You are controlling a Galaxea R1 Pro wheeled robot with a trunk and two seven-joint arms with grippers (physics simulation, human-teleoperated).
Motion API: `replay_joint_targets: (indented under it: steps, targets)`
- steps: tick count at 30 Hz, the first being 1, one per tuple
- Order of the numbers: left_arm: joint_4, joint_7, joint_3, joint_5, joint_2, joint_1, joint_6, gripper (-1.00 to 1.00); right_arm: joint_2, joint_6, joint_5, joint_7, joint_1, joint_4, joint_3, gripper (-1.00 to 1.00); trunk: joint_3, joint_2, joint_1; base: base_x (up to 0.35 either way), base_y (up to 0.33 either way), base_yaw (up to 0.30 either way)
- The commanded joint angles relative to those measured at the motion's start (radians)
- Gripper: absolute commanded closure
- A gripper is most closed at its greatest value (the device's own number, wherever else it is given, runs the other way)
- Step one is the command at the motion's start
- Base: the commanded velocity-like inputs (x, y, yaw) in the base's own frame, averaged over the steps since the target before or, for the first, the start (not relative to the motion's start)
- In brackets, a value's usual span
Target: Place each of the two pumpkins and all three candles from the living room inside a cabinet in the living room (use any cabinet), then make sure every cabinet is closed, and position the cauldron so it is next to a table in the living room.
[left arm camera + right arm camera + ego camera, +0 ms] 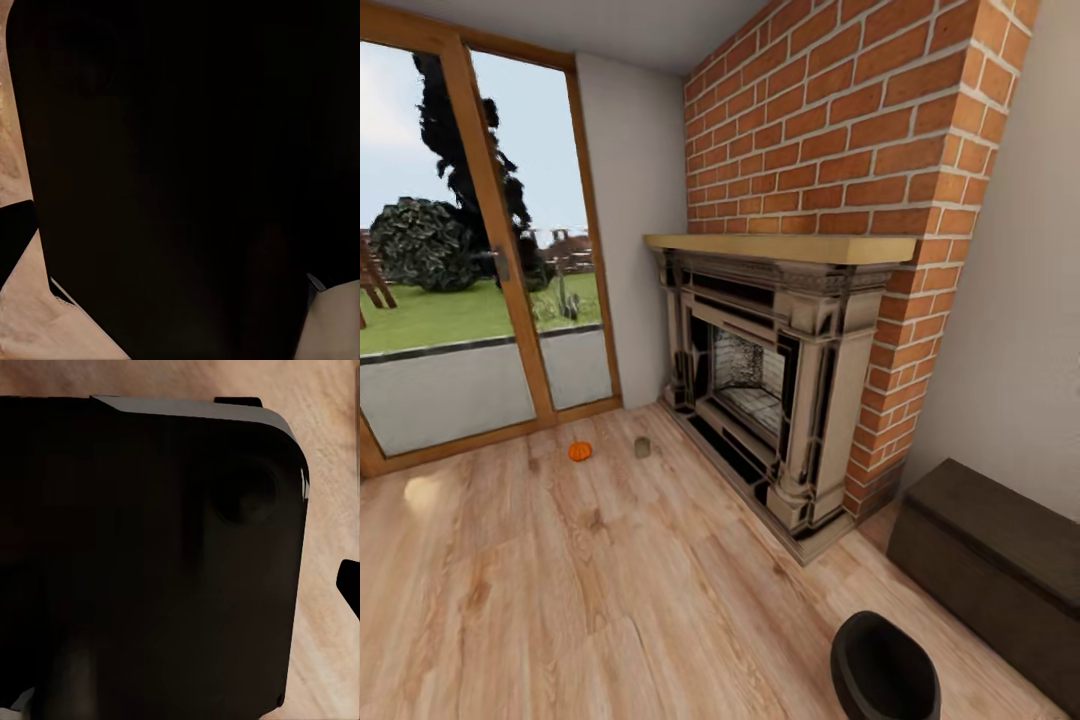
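Out on the wooden floor (560,580), 1 pumpkin (579,451) and 1 candle (643,447) sit near each other (apart, not touching), between the fireplace (780,370) and the glass door (460,260). The cauldron (884,668) stands well away from the fireplace's near corner, just beside the dark-brown cabinet (990,560). Both wrist views are blocked by a dark body, so I cannot tell how either gripper's jaws stand.

I see wood floor (560,600), one pumpkin (579,451) at my eleven o'clock, a candle (643,447) just beside it, apart, brick fireplace (780,380) at twelve, cauldron (885,668) at four, dark cabinet (990,560) at three, glass doors (470,250) at ten.
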Motion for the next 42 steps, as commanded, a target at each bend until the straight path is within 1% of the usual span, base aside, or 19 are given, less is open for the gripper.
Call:
replay_joint_targets:
  steps: [1, 10, 28, 29, 34, 36, 42]
  targets:
    - [-0.002, 0.001, 0.000, 0.000, 0.000, 0.001, 0.001, -1.00, 0.000, -0.002, 0.001, 0.000, -0.001, 0.000, 0.000, -1.00, -0.001, 0.000, 0.000, 0.243, 0.000, -0.226]
    - [-0.002, 0.001, 0.000, 0.000, 0.001, 0.001, 0.001, -1.00, 0.000, -0.003, 0.001, 0.000, -0.001, 0.000, 0.000, -1.00, -0.001, 0.000, 0.000, 0.186, 0.000, -0.246]
    - [-0.002, -0.001, 0.001, 0.001, 0.002, 0.001, 0.000, -1.00, 0.000, -0.003, 0.001, 0.000, -0.001, 0.000, 0.000, -1.00, 0.002, 0.000, 0.000, 0.010, 0.000, -0.254]
    - [-0.002, -0.001, 0.001, 0.002, 0.002, 0.001, 0.000, -1.00, 0.000, -0.003, 0.001, 0.000, -0.001, 0.000, 0.000, -1.00, 0.002, 0.000, 0.000, 0.000, 0.000, -0.254]
    - [-0.002, -0.001, 0.002, 0.039, 0.003, 0.001, -0.001, -1.00, 0.000, -0.003, 0.001, 0.000, -0.001, 0.000, 0.000, -1.00, 0.004, 0.000, 0.000, 0.000, 0.000, -0.254]
    - [-0.002, -0.001, 0.002, 0.047, 0.003, 0.001, -0.001, -1.00, 0.000, -0.003, 0.001, 0.000, -0.001, 0.000, 0.000, -1.00, 0.005, 0.000, 0.000, 0.000, 0.000, -0.254]
    - [-0.002, -0.001, 0.001, 0.054, 0.003, 0.001, -0.001, -1.00, 0.000, -0.003, 0.001, 0.000, -0.001, 0.000, 0.000, -1.00, 0.007, 0.000, 0.000, 0.000, 0.000, -0.254]
